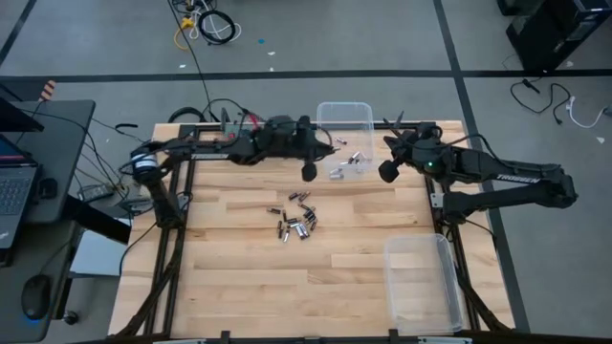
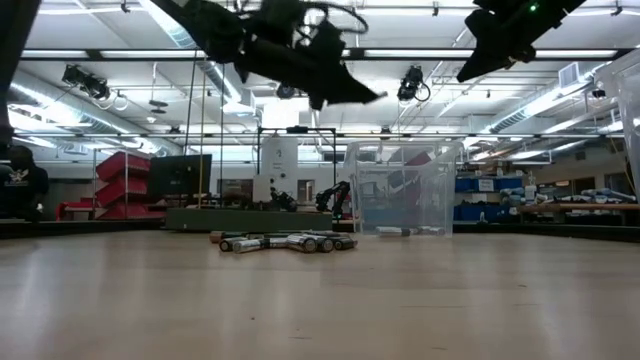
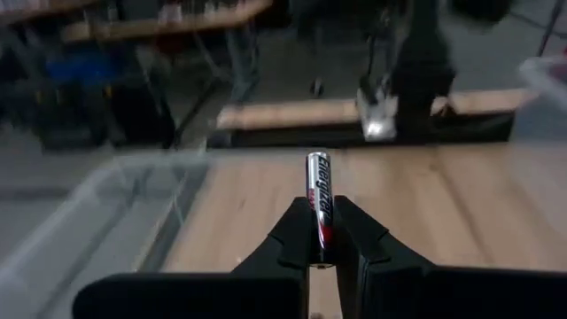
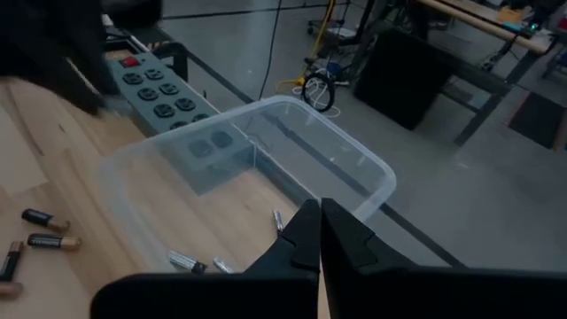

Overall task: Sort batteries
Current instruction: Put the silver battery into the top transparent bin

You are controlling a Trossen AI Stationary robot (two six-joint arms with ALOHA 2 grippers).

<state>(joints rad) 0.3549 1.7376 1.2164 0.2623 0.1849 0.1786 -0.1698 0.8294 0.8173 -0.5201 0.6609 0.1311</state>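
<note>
A heap of small silvery and dark batteries [image 1: 296, 222] lies mid-table, and the low view shows the same heap [image 2: 285, 242]. A few more batteries [image 1: 349, 162] lie inside the clear far bin [image 1: 344, 105]. My left gripper [image 1: 309, 172] hovers just left of that bin, shut on one silver battery [image 3: 318, 182]. My right gripper [image 1: 388, 172] hangs at the bin's right side with its fingers [image 4: 341, 235] shut and nothing between them. Its wrist view looks down into the bin [image 4: 354, 159] and onto the batteries there [image 4: 186, 261]. My left gripper pinches the silver battery between its two fingers [image 3: 292, 230] at the battery's red-and-dark rear end [image 3: 320, 239]. The battery lies along the fingers, and its silver end sticks out past the fingertips. It is lifted clear, high above the table.
A second clear bin [image 1: 421, 282] stands at the table's near right corner. A green power strip [image 4: 155, 89] lies by the far edge beside the far bin. Many loose batteries [image 4: 44, 230] lie on the wood. A person [image 2: 20, 180] stands far off in the room.
</note>
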